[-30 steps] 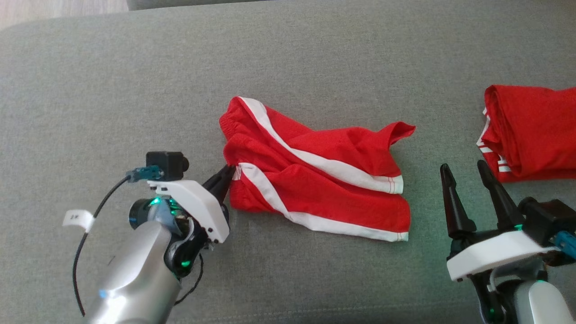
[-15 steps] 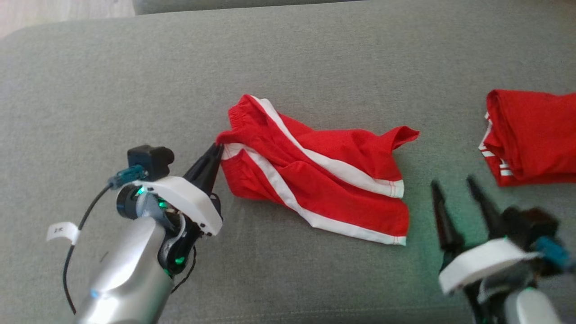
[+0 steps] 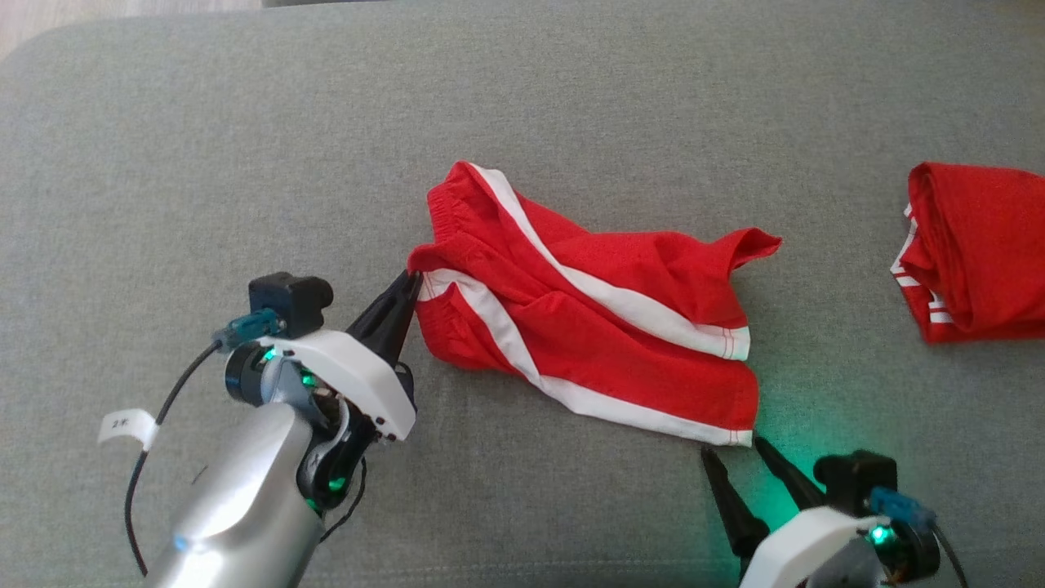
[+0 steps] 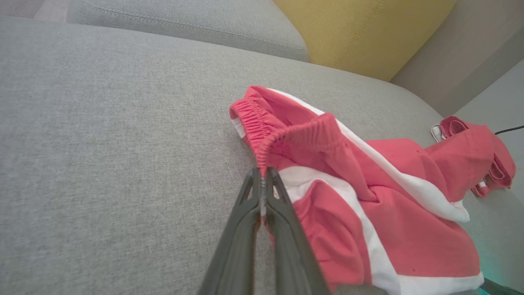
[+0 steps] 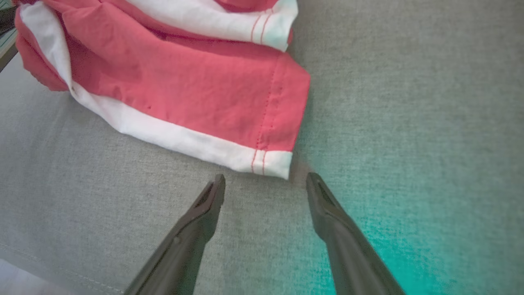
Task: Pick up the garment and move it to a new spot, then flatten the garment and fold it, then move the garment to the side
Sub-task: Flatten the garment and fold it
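Precariously, the left gripper [image 3: 411, 280] has its fingers pinching only a waistband fold of the red shorts [image 3: 588, 327] crumpled on the sofa [image 3: 204, 163], a hold that may slip, while the right gripper [image 3: 732, 447] sits with fingers spread beside the hem.

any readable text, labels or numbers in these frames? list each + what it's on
"2K": on the white tag on the black cable; small and blurred, so this reading is uncertain.
Shorts: no text, only white stripes.
Folded garment: no text to be read, only white stripes at its edge.
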Motion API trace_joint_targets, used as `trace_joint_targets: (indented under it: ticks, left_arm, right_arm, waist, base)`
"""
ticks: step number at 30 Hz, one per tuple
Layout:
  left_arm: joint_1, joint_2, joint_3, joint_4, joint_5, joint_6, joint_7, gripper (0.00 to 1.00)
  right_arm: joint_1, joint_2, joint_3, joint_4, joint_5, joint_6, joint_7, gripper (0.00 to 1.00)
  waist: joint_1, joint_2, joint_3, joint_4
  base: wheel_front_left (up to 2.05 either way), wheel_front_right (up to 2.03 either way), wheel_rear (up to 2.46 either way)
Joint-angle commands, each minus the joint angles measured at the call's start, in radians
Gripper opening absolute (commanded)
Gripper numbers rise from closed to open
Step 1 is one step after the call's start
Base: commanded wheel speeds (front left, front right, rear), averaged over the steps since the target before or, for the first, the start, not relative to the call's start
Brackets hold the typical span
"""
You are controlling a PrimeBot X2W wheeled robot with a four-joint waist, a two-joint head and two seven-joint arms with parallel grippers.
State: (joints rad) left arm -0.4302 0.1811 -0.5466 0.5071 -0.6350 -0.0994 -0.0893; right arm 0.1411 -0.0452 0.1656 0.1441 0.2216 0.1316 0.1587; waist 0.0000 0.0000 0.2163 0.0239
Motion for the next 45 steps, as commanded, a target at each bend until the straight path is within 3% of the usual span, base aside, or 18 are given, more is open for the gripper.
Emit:
trace_joint_targets:
  ticks: [1, 2, 3, 4, 10, 16, 23, 29, 36, 45]
  left_arm:
    - [-0.029, 0.027, 0.026, -0.036, 0.004, 0.003, -0.003, 0.0]
    - [-0.03, 0.027, 0.026, -0.037, 0.005, 0.003, -0.005, 0.0]
    - [-0.029, 0.028, 0.025, -0.038, 0.004, 0.003, -0.007, 0.0]
    - [-0.028, 0.029, 0.026, -0.039, 0.004, 0.004, -0.009, 0.0]
    - [-0.02, 0.045, 0.036, -0.057, 0.006, 0.011, -0.04, 0.0]
    - [-0.027, 0.076, 0.046, -0.139, 0.03, 0.031, -0.073, 0.0]
    - [-0.047, 0.125, 0.07, -0.35, 0.053, 0.066, -0.067, 0.0]
    - [-0.092, 0.162, 0.1, -0.549, 0.067, 0.105, -0.02, 0.0]
    - [-0.139, 0.181, 0.124, -0.684, 0.06, 0.141, 0.05, 0.0]
    - [-0.173, 0.167, 0.141, -0.665, 0.015, 0.138, 0.065, 0.0]
  right_arm:
    - [-0.049, -0.005, 0.027, -0.008, 0.0, -0.001, -0.002, 1.0]
    - [-0.056, -0.005, 0.027, 0.002, -0.001, -0.001, -0.002, 0.47]
    - [-0.063, -0.005, 0.026, 0.007, 0.001, -0.001, -0.008, 0.15]
    - [-0.069, -0.005, 0.025, 0.011, 0.001, -0.001, -0.011, 0.0]
    - [-0.097, -0.005, -0.012, -0.013, -0.006, -0.001, -0.031, 0.0]
    - [-0.147, -0.005, -0.057, -0.186, -0.02, -0.001, -0.076, 0.0]
    - [-0.251, -0.034, -0.106, -0.417, -0.052, -0.001, -0.063, 0.0]
    - [-0.346, -0.074, -0.148, -0.535, -0.061, -0.001, -0.019, 0.0]
    - [-0.419, -0.085, -0.178, -0.593, -0.042, -0.001, 0.011, 0.0]
    - [-0.474, -0.073, -0.185, -0.563, -0.011, -0.001, 0.023, 0.0]
  waist:
    - [0.0, 0.0, 0.001, 0.0]
    - [0.0, 0.0, 0.001, 0.001]
    - [0.0, 0.0, 0.001, 0.001]
    - [0.0, 0.0, 0.0, 0.001]
    - [0.0, 0.0, -0.011, 0.0]
    - [0.0, 0.0, -0.042, 0.0]
    - [0.0, 0.0, -0.099, 0.007]
    - [0.0, 0.0, -0.15, 0.022]
    - [0.0, 0.0, -0.189, 0.029]
    - [0.0, 0.0, -0.175, 0.023]
  base:
    - [0.0, 0.0, 0.0]
    - [0.0, 0.0, 0.0]
    - [0.0, 0.0, 0.0]
    - [0.0, 0.0, 0.0]
    - [0.0, 0.0, 0.0]
    - [0.0, 0.0, 0.0]
    - [0.0, 0.0, 0.0]
    - [0.0, 0.0, 0.0]
    - [0.0, 0.0, 0.0]
    - [0.0, 0.0, 0.0]
